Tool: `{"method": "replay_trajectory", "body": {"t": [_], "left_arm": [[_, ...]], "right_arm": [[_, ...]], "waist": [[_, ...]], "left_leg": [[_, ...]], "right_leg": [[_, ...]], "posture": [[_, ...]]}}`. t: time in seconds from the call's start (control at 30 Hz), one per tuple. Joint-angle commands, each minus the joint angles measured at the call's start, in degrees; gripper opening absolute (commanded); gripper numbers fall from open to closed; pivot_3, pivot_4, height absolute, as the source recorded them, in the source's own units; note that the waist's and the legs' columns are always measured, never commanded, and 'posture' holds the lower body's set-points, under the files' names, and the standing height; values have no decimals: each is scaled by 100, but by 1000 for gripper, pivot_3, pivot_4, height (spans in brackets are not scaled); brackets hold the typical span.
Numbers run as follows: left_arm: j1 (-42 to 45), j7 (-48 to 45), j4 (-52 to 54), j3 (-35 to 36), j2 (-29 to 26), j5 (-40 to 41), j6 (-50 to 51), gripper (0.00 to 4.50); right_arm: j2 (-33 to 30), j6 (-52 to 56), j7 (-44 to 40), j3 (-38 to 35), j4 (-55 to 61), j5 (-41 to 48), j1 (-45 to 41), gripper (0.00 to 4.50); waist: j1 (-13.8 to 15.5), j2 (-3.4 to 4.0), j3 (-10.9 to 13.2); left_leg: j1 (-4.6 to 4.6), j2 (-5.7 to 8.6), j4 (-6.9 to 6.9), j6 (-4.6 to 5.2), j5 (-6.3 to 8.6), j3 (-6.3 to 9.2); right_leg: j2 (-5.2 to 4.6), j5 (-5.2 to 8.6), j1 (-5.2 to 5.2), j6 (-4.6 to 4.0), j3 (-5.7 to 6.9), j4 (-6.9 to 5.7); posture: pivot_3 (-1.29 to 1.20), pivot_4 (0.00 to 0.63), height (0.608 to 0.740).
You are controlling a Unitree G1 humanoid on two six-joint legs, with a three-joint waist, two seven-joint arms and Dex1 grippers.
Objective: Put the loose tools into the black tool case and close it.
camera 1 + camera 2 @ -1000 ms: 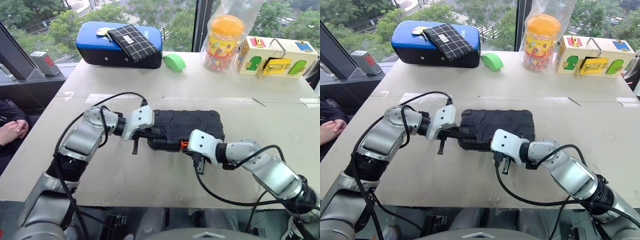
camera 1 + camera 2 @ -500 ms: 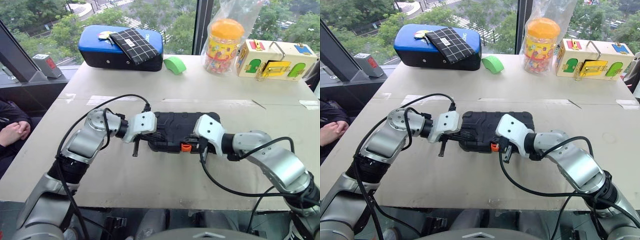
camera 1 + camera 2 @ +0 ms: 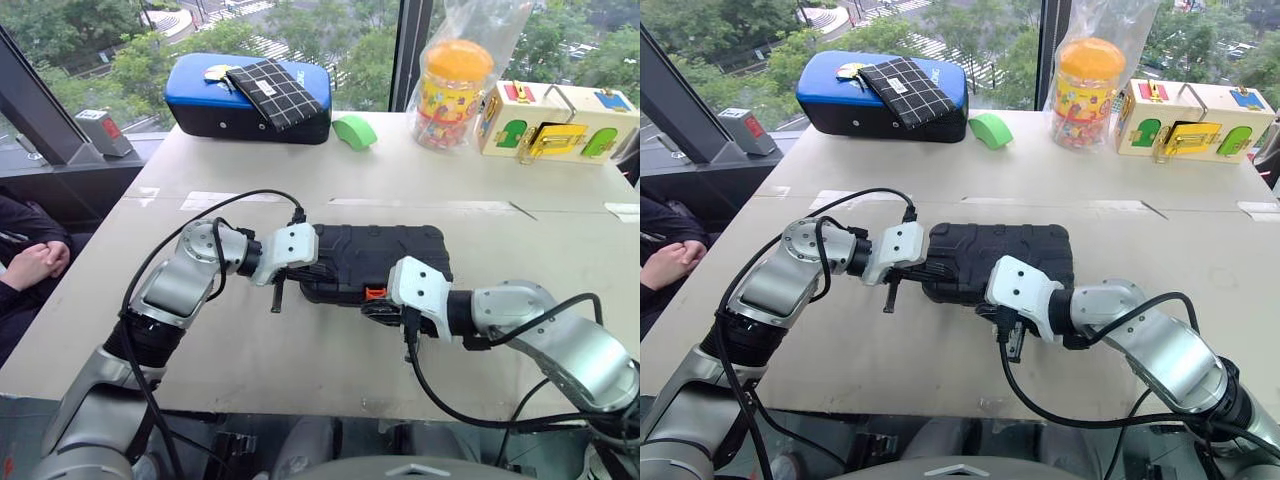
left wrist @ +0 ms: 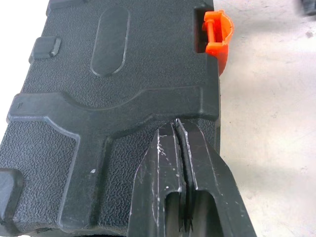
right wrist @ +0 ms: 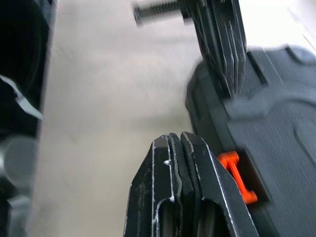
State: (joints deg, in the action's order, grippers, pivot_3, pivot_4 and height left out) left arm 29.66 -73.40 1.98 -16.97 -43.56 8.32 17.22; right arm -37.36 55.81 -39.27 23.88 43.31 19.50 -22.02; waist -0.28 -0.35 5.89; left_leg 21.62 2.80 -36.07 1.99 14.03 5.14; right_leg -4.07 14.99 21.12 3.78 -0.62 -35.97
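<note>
The black tool case (image 3: 385,252) lies flat at the middle of the table with its lid down. Its small orange latch (image 3: 375,293) sits on the near edge. My left gripper (image 4: 177,124) is shut, and its tips rest on the lid at the case's left end. Just in front of the latch, off the case's near edge, my right gripper (image 5: 175,137) is also shut and holds nothing. The loose tools are hidden.
At the back stand a blue-topped case with a checked pouch (image 3: 250,95), a green object (image 3: 352,130), an orange-lidded jar (image 3: 455,85) and a wooden toy box (image 3: 555,120). A person's hands (image 3: 30,265) rest beyond the table's left edge.
My right gripper went up against the case by the latch, then drew back toward the table's near edge. The left gripper has kept still on the lid.
</note>
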Motion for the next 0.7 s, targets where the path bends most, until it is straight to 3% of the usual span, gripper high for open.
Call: {"method": "replay_trajectory", "body": {"t": [0.03,0.2,0.47,0.7], "left_arm": [[-325,-2,-444,-605,-49,-524,402,0],[-309,33,-455,-594,-30,-538,429,0],[-314,69,-463,-688,-60,-661,398,0],[-316,101,-458,-707,-26,-657,426,0]], "right_arm": [[-50,-266,166,171,-160,-354,-63,19],[155,-494,443,216,-853,-674,42,19],[557,-507,331,29,-1502,-475,81,19],[780,-635,-50,-622,-510,505,500,19]], "waist": [[0,-2,-1],[5,-6,-3],[3,-10,-6],[18,-5,-4]], "left_leg": [[0,0,0,0,0,0],[0,0,3,0,0,3],[0,-2,1,0,0,6],[0,-3,1,-1,0,14]], "right_leg": [[-1,0,0,0,0,0],[-5,-2,0,3,-4,1],[-8,3,0,-5,-12,2],[-11,4,-3,-4,-19,3]], "posture": [[0,150,740],[0,150,740],[0,150,740],[0,150,740]]}}
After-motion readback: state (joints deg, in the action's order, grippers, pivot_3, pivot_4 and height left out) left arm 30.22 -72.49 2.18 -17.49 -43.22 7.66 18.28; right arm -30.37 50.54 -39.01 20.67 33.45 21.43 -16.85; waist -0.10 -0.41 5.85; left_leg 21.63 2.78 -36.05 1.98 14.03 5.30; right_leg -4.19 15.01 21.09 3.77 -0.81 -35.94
